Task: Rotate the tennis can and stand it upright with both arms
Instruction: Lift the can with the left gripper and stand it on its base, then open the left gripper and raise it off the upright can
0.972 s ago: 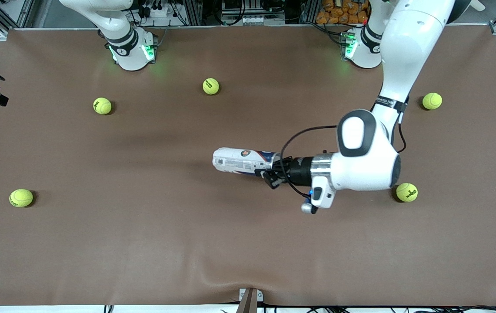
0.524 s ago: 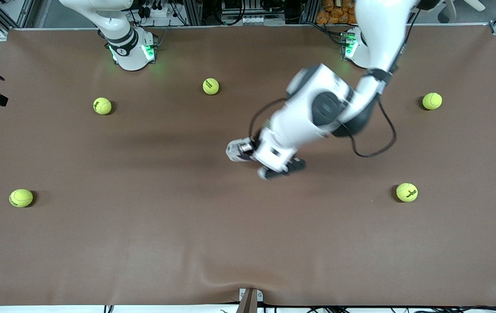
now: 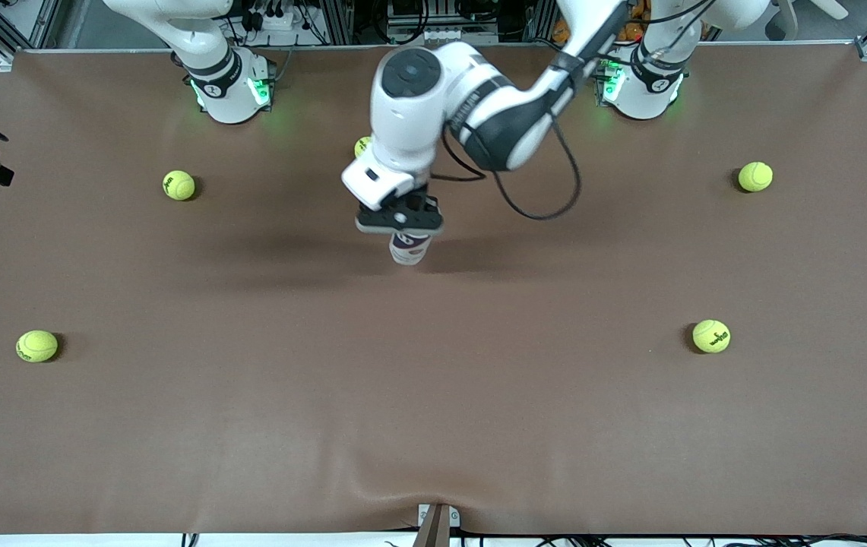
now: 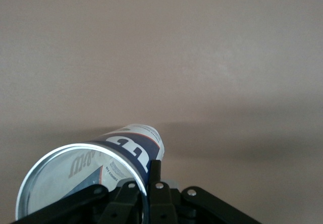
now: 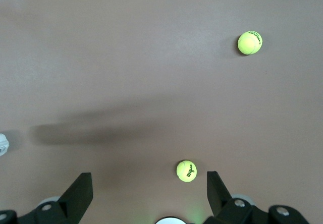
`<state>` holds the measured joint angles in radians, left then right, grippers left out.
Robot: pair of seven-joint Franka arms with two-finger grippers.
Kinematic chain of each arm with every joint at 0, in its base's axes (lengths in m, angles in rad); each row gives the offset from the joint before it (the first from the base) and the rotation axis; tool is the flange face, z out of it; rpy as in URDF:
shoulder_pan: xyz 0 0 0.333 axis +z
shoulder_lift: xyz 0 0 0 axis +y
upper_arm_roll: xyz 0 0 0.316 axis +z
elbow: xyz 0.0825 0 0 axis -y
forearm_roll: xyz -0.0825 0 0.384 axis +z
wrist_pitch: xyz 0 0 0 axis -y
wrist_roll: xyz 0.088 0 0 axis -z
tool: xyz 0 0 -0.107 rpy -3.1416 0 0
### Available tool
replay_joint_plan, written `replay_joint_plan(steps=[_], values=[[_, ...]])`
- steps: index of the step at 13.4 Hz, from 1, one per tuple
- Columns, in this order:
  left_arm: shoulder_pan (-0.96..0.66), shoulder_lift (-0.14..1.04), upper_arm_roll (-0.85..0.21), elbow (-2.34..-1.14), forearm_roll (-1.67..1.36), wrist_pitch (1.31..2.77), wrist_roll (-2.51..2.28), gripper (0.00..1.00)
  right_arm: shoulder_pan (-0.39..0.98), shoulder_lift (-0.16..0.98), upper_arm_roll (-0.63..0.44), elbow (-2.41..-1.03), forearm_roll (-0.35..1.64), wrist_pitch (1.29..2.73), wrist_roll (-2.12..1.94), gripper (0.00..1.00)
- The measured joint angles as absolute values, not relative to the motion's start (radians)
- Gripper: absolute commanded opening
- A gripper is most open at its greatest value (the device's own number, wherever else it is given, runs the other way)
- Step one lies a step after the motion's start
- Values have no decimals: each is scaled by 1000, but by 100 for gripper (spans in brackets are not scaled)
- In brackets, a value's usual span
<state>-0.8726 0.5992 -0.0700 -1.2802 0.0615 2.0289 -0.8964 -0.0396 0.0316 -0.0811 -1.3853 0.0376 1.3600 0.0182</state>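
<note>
The tennis can (image 3: 410, 249) stands about upright near the table's middle, white and dark-blue label showing below my left gripper (image 3: 400, 220). The left gripper points down and is shut on the can's top. In the left wrist view one finger (image 4: 155, 171) lies against the outside of the can's silvery rim (image 4: 121, 156), and the open can (image 4: 126, 146) slants down to the brown table. I cannot tell whether its lower end touches the table. My right gripper (image 5: 149, 193) is open and empty, high over the table near the right arm's base (image 3: 228, 87).
Several yellow-green tennis balls lie about: one (image 3: 178, 184) near the right arm's base, one (image 3: 362, 144) half hidden by the left arm, one (image 3: 754, 176), one (image 3: 710, 336), one (image 3: 36, 346). The right wrist view shows two balls (image 5: 186, 171) (image 5: 250, 42).
The left arm has swung the can from lying flat to about upright and carried it a little toward the arms' bases. The right arm has not moved.
</note>
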Motion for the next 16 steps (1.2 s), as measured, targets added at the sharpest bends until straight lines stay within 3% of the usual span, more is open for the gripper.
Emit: replay_joint_plan(steps=[4, 7, 8, 9, 16], values=[[-1063, 670, 73, -1283, 136, 2034, -902, 0, -40, 32, -81, -1385, 38, 1360, 18, 100], [-1099, 719, 102, -1283, 139, 2076, -903, 0, -40, 32, -81, -1385, 38, 1360, 18, 100], [-1099, 723, 103, -1283, 139, 2081, -903, 42, -40, 32, -81, -1385, 38, 1360, 18, 100], [-1098, 723, 107, -1281, 140, 2082, -899, 99, -40, 32, -81, -1385, 38, 1360, 18, 100], [-1085, 672, 129, -1244, 140, 2093, -896, 100, -40, 32, -81, -1385, 38, 1360, 18, 100]])
